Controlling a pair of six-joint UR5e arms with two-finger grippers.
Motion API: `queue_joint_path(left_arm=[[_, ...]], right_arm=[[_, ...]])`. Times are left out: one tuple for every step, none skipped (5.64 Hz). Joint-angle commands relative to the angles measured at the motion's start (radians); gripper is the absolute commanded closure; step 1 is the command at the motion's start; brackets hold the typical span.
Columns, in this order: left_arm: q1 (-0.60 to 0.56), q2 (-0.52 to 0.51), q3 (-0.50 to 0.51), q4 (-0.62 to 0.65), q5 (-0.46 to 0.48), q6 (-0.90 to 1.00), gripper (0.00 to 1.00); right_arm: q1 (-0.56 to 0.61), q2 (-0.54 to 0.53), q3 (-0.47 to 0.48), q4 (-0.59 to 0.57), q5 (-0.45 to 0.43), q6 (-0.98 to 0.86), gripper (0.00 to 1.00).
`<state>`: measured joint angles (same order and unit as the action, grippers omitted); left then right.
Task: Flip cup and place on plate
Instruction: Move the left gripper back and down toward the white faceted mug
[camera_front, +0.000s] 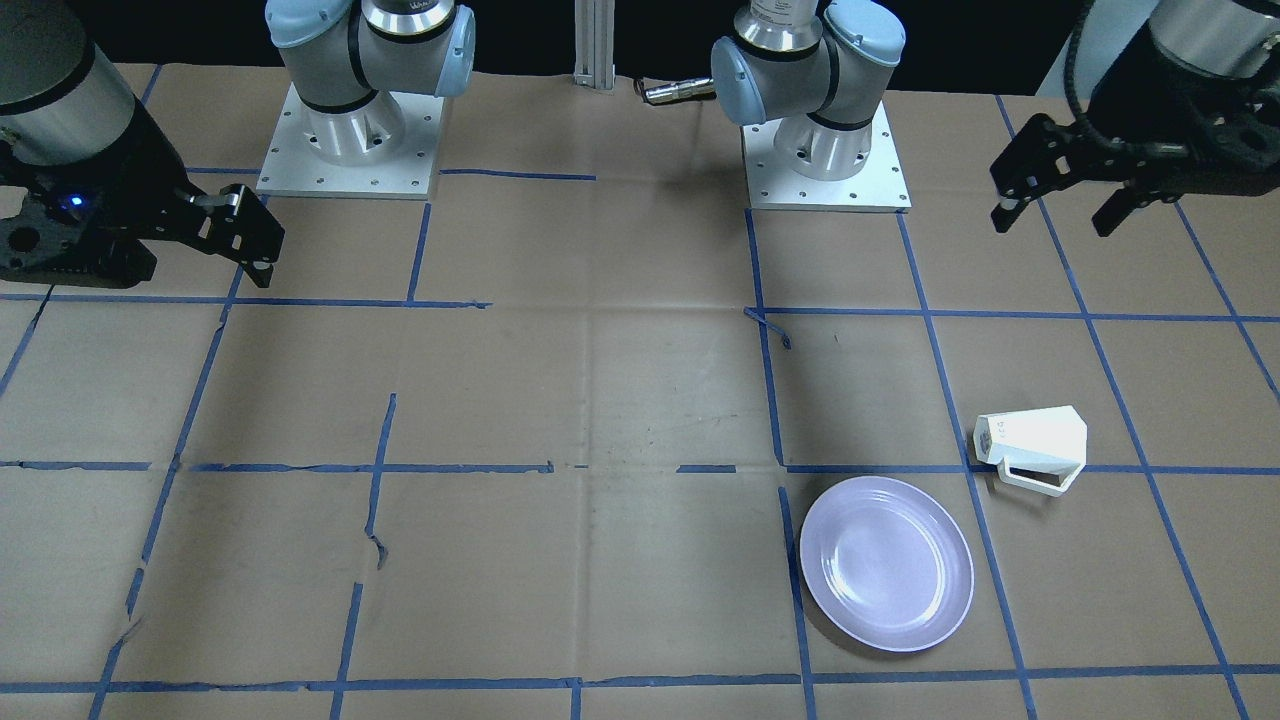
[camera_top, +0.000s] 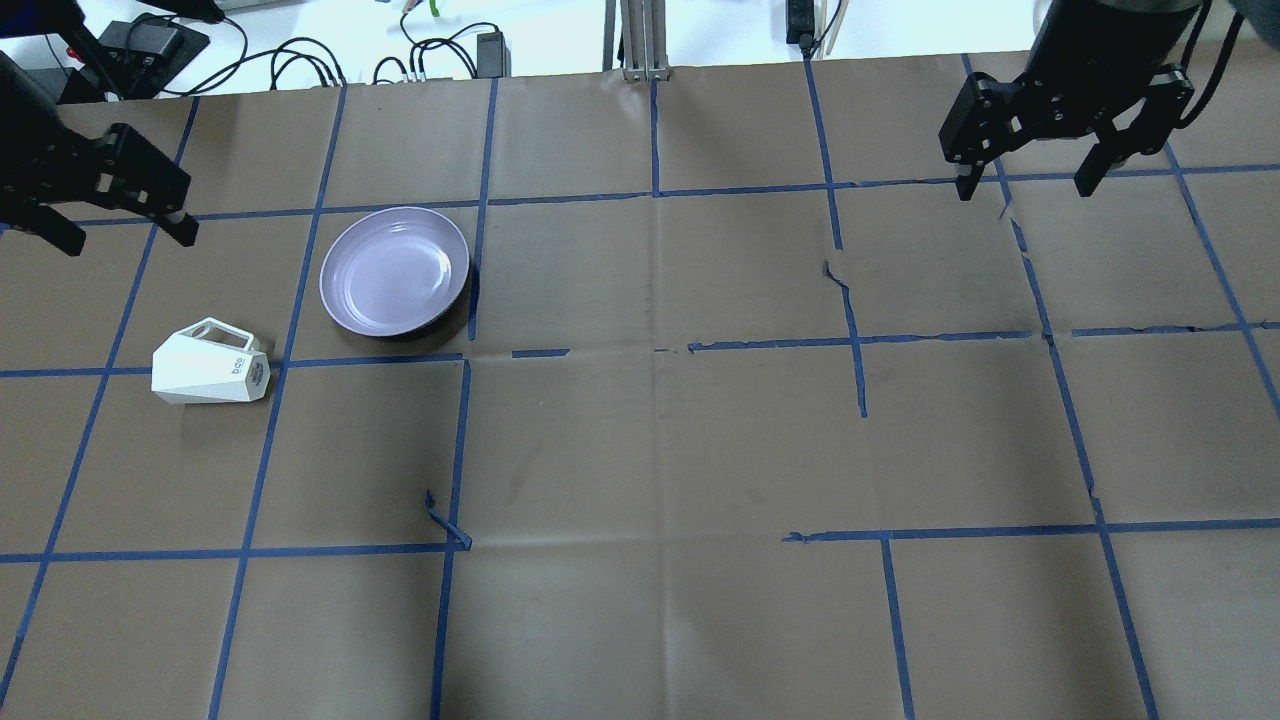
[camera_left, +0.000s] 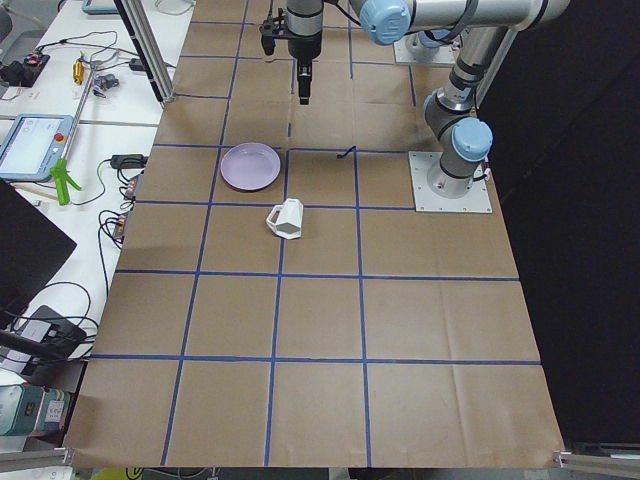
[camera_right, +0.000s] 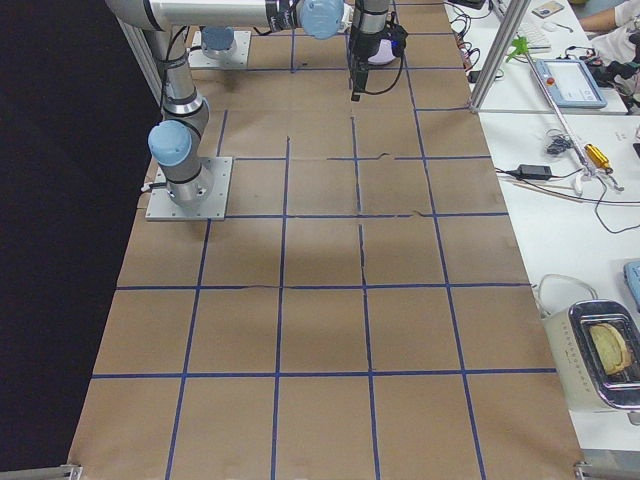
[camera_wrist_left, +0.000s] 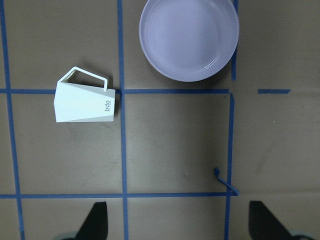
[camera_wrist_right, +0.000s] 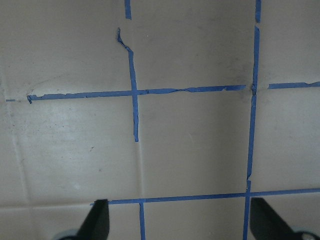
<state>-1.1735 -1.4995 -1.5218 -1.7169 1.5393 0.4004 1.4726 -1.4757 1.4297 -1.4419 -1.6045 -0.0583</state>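
Cup (camera_top: 210, 365) lies on its side on the bench (camera_top: 650, 450), in the robot's left part, near the plate (camera_top: 395, 270) but not touching it. Its wide hexagonal mouth opens toward the outer left edge, its narrow base with the small dark mark looks toward the centre, and the open handle points away from the robot. The plate is bare. I judge that the cup is stiff and rather light, probably ceramic, so it can slip between the pads and chip if it falls. The flat facets offer a better seat than the thin handle, so I would take hold across two opposite faces of the body. The left end effector (camera_top: 120, 232) hangs above the bench nearer the robot than the cup, fingers apart and holding nothing. The right end effector (camera_top: 1027, 188) is well apart on the other side, also spread and without load.
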Motion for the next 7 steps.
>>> queue_joint_path(left_arm=[[0.224, -0.002, 0.008, -0.072, -0.002, 0.314, 0.03], [0.336, -0.025, 0.008, -0.072, -0.005, 0.462, 0.03], [0.427, -0.062, 0.009, -0.069, -0.020, 0.562, 0.02], [0.477, -0.124, 0.020, -0.061, -0.080, 0.656, 0.02], [0.498, -0.209, 0.022, -0.044, -0.118, 0.729, 0.02], [0.523, -0.311, 0.026, 0.017, -0.140, 0.785, 0.02], [0.552, -0.391, 0.025, 0.028, -0.192, 0.791, 0.02]], right_arm=[[0.000, 0.000, 0.000, 0.000, 0.000, 0.000, 0.00], [0.000, 0.000, 0.000, 0.000, 0.000, 0.000, 0.00], [0.000, 0.000, 0.000, 0.000, 0.000, 0.000, 0.00], [0.000, 0.000, 0.000, 0.000, 0.000, 0.000, 0.00], [0.000, 0.000, 0.000, 0.000, 0.000, 0.000, 0.00], [0.000, 0.000, 0.000, 0.000, 0.000, 0.000, 0.00], [0.000, 0.000, 0.000, 0.000, 0.000, 0.000, 0.00]])
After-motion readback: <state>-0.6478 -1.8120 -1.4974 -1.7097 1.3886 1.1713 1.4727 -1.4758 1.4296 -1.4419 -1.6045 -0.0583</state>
